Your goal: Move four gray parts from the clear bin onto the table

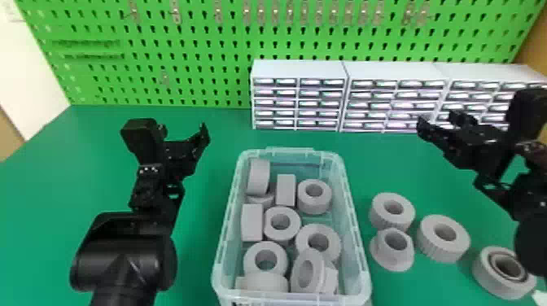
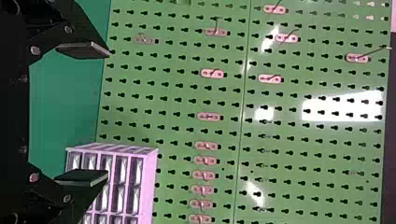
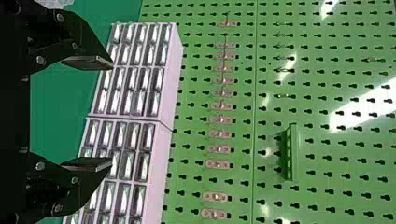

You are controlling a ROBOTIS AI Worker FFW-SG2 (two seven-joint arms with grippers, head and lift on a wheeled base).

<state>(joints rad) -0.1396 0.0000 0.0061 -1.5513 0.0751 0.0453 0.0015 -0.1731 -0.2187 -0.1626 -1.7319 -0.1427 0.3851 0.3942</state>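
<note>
In the head view, my left gripper (image 1: 183,138) hangs left of the clear bin (image 1: 354,228), beyond its middle. My right gripper (image 1: 441,122) is held over the table's right side, beyond the loose parts. Both stand open and hold nothing: the left gripper (image 2: 108,113) and the right gripper (image 3: 112,113) each have wide-spread fingers in their wrist views. Several gray parts, rings (image 1: 313,193) and blocks (image 1: 285,190) among them, lie in the bin. Right of it on the table rest a gray ring (image 1: 382,215), a flanged part (image 1: 384,260), a wider ring (image 1: 433,244) and a lined ring (image 1: 488,276).
White drawer cabinets (image 1: 299,69) line the back of the green table (image 1: 211,179) from the middle to the right. Behind them rises a green pegboard (image 1: 195,49) with small hooks. The lined ring sits close to my right arm in the head view.
</note>
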